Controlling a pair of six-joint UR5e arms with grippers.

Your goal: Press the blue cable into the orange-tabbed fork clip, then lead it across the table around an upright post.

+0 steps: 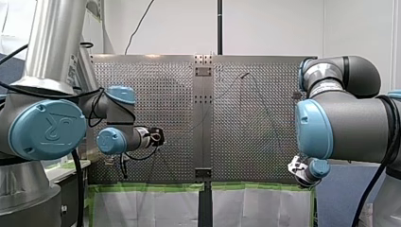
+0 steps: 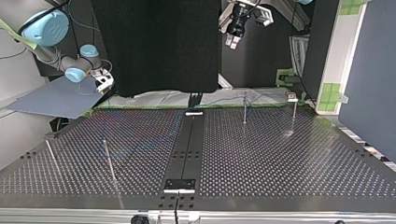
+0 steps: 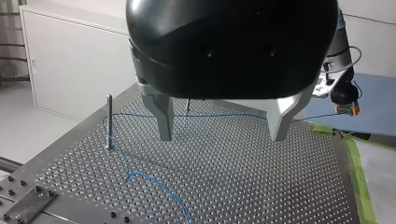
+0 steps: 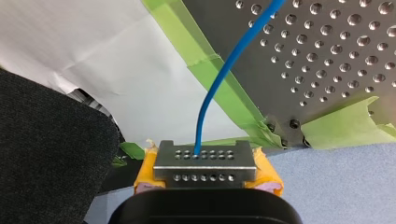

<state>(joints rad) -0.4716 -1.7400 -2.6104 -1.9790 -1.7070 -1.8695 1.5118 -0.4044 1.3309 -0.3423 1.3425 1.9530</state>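
Right hand [image 4: 204, 163], yellow-padded: clamped on blue cable [image 4: 224, 74], just off the taped edge of my tabletop [image 4: 327, 56]. My left hand [image 3: 223, 135]: spread open, gripping nothing, above tabletop. Cable lies across tabletop, bending beside upright post [image 3: 109, 121].

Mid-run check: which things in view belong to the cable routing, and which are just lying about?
Job: blue cable, pinched in my right gripper; my left gripper, open over the perforated table; upright post.
Lying about: green tape, white sheet, blue mat.
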